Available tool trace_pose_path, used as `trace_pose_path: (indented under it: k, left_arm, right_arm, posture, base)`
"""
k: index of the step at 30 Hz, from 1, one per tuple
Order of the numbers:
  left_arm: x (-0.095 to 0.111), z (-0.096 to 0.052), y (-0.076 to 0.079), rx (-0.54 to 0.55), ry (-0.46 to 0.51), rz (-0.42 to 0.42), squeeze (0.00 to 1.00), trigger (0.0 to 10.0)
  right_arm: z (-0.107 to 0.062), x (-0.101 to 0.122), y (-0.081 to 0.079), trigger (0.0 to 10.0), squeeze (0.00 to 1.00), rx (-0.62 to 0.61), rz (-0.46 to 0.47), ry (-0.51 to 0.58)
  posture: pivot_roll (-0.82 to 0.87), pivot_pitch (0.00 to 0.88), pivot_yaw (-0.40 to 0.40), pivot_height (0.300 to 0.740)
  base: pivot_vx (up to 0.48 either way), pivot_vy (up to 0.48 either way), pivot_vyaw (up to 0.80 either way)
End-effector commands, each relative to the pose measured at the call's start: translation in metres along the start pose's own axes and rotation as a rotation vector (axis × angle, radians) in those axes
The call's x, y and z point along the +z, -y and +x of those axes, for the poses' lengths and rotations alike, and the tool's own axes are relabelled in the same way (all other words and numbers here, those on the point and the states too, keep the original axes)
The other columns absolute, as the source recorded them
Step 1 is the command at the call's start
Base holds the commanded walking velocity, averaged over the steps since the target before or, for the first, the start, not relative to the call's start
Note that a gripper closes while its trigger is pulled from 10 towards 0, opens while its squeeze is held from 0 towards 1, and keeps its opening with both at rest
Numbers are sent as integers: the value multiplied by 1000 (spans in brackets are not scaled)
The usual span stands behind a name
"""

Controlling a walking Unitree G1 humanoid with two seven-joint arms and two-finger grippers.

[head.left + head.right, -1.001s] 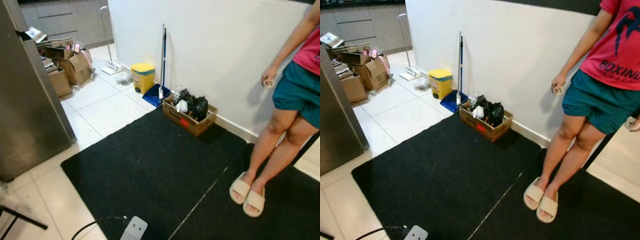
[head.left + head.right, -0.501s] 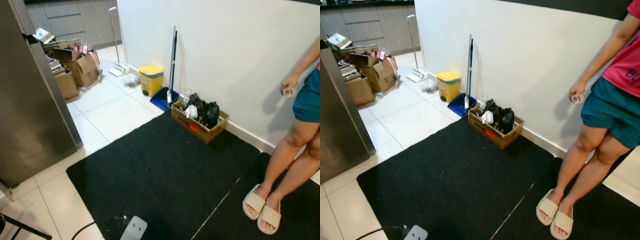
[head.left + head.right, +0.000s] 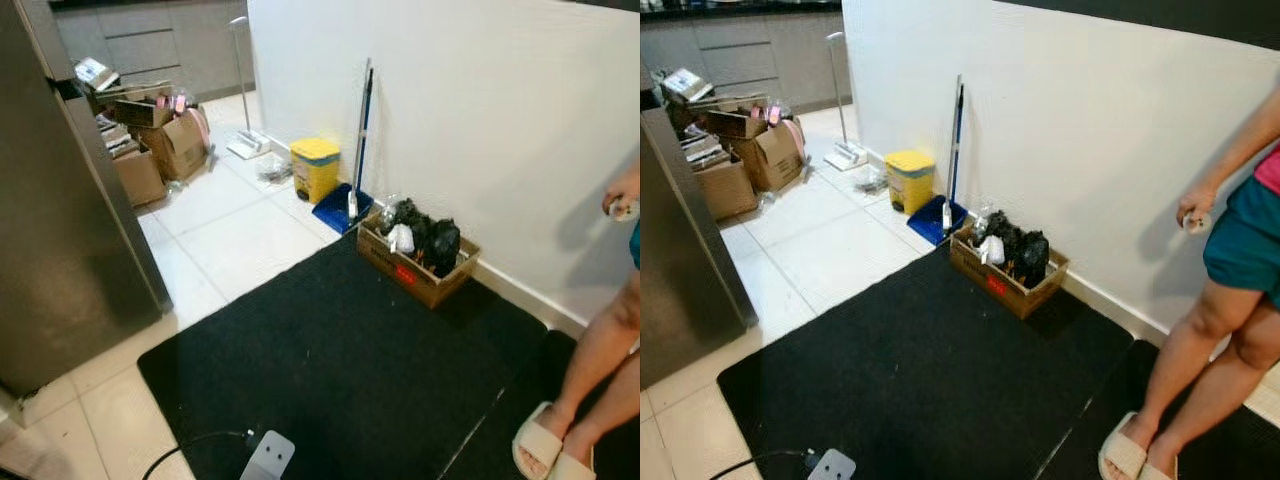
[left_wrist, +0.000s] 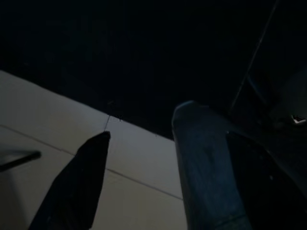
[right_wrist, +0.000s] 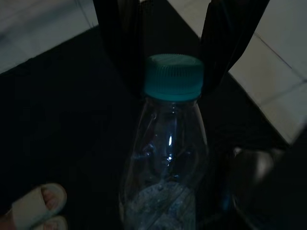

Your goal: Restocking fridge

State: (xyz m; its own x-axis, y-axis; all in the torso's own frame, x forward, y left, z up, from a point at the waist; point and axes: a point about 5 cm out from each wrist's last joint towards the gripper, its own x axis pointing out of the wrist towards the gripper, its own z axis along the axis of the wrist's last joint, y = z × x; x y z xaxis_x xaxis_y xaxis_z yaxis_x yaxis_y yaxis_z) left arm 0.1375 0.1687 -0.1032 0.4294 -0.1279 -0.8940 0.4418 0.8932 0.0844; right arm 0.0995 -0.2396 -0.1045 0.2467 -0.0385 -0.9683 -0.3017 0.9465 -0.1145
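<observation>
The right gripper (image 5: 172, 72) held a clear plastic bottle (image 5: 168, 158) with a teal screw cap (image 5: 173, 76), its two black fingers pinched against the sides of the cap; the bottle hung low beside the robot, over the black floor mat (image 3: 350, 370). The left gripper (image 4: 158, 158) hung idle above the mat's edge and the pale tiles, its fingers spread wide with nothing between them.

The step in hand looked like carrying the bottle to the fridge (image 3: 60, 220), whose grey steel side stood at about nine o'clock in the head view. To do it well, the robot would likely need to turn left and keep the grip firm on the cap so the bottle did not swing or slip. A person (image 3: 1230, 330) in sandals stood on the mat at about four o'clock and should be given room.

Little writing could be read. The open cardboard box (image 3: 415, 262) by the wall at three o'clock bore a red label too small to make out. The bottle's lower band was too dark to read.
</observation>
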Motion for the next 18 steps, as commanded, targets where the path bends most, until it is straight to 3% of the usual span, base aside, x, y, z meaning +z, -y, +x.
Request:
trace_pose_path:
  k: [1, 18]
  left_arm:
    - [-20, -3, 9, -34, -82, -2, 0, 10000]
    - [-20, -2, 9, -34, -81, -3, 0, 10000]
  right_arm:
    - [-1, -8, 4, 10000, 0, -10, 18, -19]
    - [-1, -8, 3, 10000, 0, -6, 20, -18]
  posture:
    - [16, 0, -69, 740]
    - [16, 0, -70, 740]
  base:
    - [262, 0, 0]
    - [290, 0, 0]
